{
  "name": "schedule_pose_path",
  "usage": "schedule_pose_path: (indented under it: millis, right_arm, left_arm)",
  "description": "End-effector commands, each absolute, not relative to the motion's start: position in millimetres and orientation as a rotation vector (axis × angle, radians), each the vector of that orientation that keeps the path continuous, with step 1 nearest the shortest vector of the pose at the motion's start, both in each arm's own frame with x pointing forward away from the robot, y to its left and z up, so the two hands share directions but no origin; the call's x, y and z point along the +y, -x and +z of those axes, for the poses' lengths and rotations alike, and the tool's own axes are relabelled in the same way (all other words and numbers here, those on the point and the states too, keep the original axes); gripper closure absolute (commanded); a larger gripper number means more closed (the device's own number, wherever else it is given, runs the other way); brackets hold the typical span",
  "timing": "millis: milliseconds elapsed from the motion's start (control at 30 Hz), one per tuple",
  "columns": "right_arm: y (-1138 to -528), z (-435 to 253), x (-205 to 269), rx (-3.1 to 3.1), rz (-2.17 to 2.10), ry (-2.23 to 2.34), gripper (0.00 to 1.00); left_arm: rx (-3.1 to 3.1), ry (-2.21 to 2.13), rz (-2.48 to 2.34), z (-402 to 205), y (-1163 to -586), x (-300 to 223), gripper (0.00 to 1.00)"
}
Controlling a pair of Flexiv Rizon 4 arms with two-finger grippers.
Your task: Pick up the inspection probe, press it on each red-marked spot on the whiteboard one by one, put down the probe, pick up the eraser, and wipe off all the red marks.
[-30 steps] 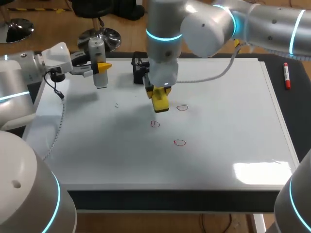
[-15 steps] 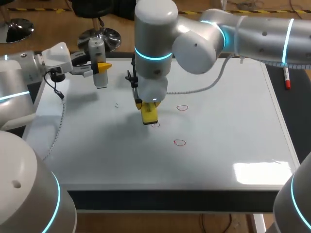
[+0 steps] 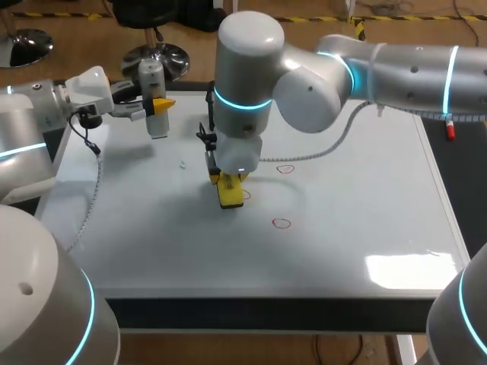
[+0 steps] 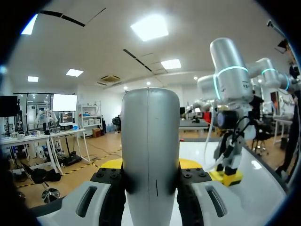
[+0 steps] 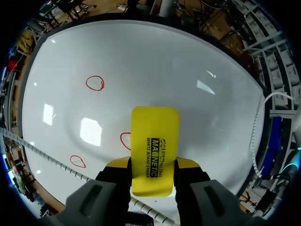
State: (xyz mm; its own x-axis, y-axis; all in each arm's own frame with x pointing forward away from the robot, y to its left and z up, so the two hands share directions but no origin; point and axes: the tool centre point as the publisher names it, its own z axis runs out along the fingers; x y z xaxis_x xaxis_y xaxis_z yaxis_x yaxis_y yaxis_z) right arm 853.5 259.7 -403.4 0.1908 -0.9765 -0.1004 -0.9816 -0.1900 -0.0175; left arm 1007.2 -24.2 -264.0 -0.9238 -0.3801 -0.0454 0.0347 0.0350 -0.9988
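Head view has the right arm [image 3: 380, 65] coming in from the right and reaching past the middle of the whiteboard [image 3: 358, 228], which lies flat on the dark surface [image 3: 266, 313]. At its end the yellow eraser [image 3: 230, 195] points down, low over the board and on top of the covered red mark [image 3: 245, 195], of which only an edge peeks out beside it. Whether eraser and board touch cannot be told. The far red mark [image 3: 284, 169] sits uncovered a little to the right of the eraser, and the near red mark [image 3: 281, 223] lies closer to the front edge, both apart from it. Right wrist view shows the right fingers [image 5: 189, 164] clenched on the eraser from its two long sides, its printed face up toward the camera. The left arm [image 3: 30, 114] is at the board's far left corner, holding the inspection probe [image 3: 158, 123] upright above the board, well apart from the eraser. Left wrist view shows the left fingers [image 4: 190, 164] grasping the probe's grey body from both sides. A red marker [image 3: 449, 122] lies on the surface just beyond the whiteboard's right edge.
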Motion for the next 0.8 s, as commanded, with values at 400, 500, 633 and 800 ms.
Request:
schedule_pose_path:
  millis: [400,500,633,800]
  right_arm:
    - [-857,-421,259,1.942,0.172,2.390,1.00]
    - [-858,-423,261,1.928,0.181,2.405,1.00]
    - [-859,-425,261,1.920,0.190,2.422,1.00]
    - [-862,-427,261,1.905,0.196,2.445,1.00]
  left_arm:
    - [2.017,0.353,-1.960,-263,-1007,-25,1.00]
    - [2.017,0.353,-1.960,-263,-1007,-25,1.00]
    - [2.017,0.353,-1.960,-263,-1007,-25,1.00]
    - [2.017,0.353,-1.960,-263,-1007,-25,1.00]
